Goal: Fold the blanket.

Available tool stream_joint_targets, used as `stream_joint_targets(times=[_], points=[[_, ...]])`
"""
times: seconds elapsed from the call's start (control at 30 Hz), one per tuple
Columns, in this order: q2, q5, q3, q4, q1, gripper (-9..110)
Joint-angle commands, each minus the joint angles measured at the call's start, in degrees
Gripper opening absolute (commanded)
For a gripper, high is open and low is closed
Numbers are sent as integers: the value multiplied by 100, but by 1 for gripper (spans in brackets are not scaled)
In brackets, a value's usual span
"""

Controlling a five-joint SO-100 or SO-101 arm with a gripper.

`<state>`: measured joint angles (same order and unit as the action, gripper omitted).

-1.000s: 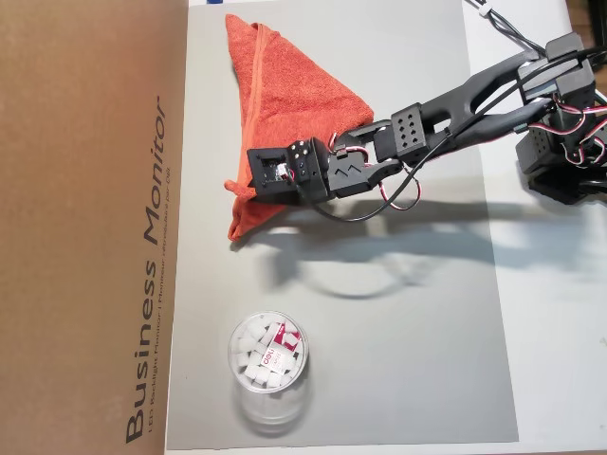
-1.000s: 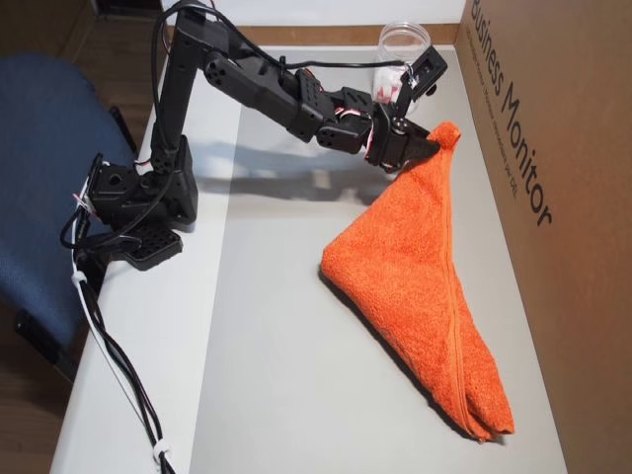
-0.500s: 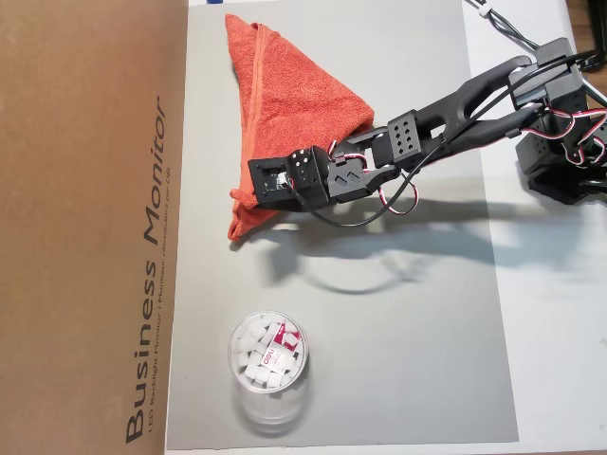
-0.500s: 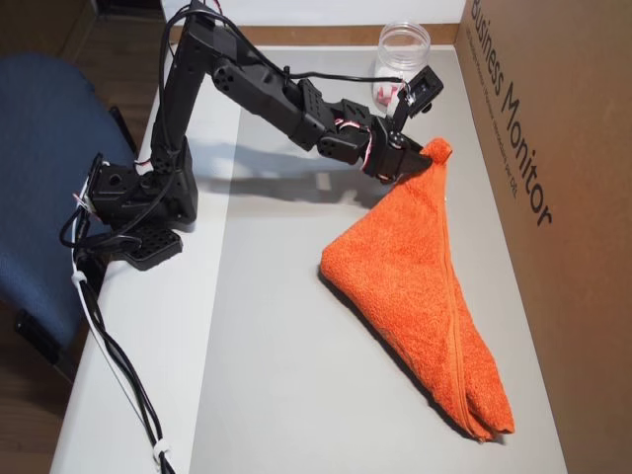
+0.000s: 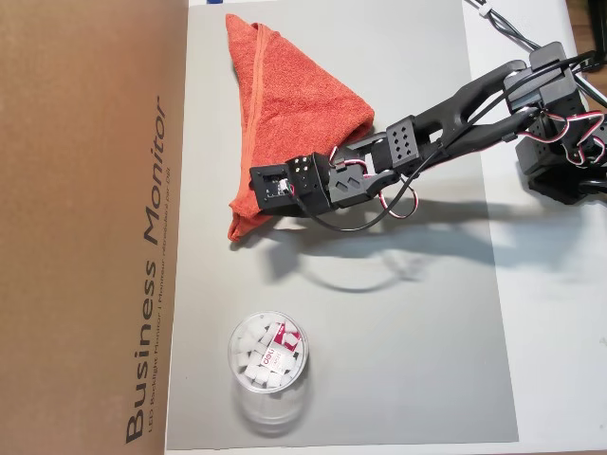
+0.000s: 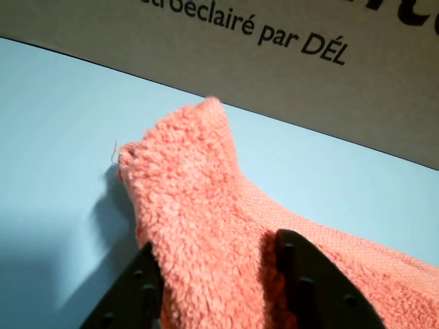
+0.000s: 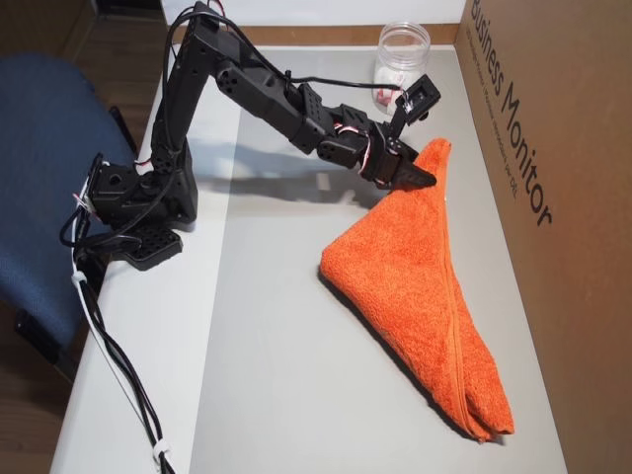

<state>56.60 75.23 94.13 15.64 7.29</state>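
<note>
One blanket (image 5: 289, 90) lay folded into a long triangle on the grey mat (image 5: 398, 360), filling the upper middle of an overhead view (image 5: 289, 90) and the lower right of the other (image 7: 425, 296). Its hemmed edge ran along the side nearest the cardboard box (image 5: 85, 227), which took up the whole left of that first overhead view and stood at the right edge of the second (image 7: 553, 148). The gripper (image 7: 423, 170) was clamped on one tip of the blanket, near the middle of the frame, just beside the box. In the wrist view the two dark fingers (image 6: 309, 288) rose from the bottom edge with fuzzy orange cloth (image 6: 206, 205) pinched between them, and the free corner stuck up above them against the pale mat, with the printed box wall across the top (image 6: 274, 41). The black arm (image 5: 446, 123) reached in from its base at the right edge of one overhead view. A clear jar (image 5: 268, 355) of white pieces stood on the mat in the lower middle of that view, well apart from the blanket.
</note>
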Motion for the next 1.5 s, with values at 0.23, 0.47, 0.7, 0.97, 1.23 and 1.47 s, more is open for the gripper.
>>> stream_joint_targets(times=[0.23, 0.47, 0.7, 0.97, 1.23, 1.47], points=[[158, 26, -519, 132, 378, 15], [167, 255, -650, 132, 668, 15], [642, 615, -325, 123, 835, 15], [1397, 598, -264, 123, 659, 15], [2232, 589, 413, 44, 44, 5], [3208, 598, 1354, 35, -545, 1]])
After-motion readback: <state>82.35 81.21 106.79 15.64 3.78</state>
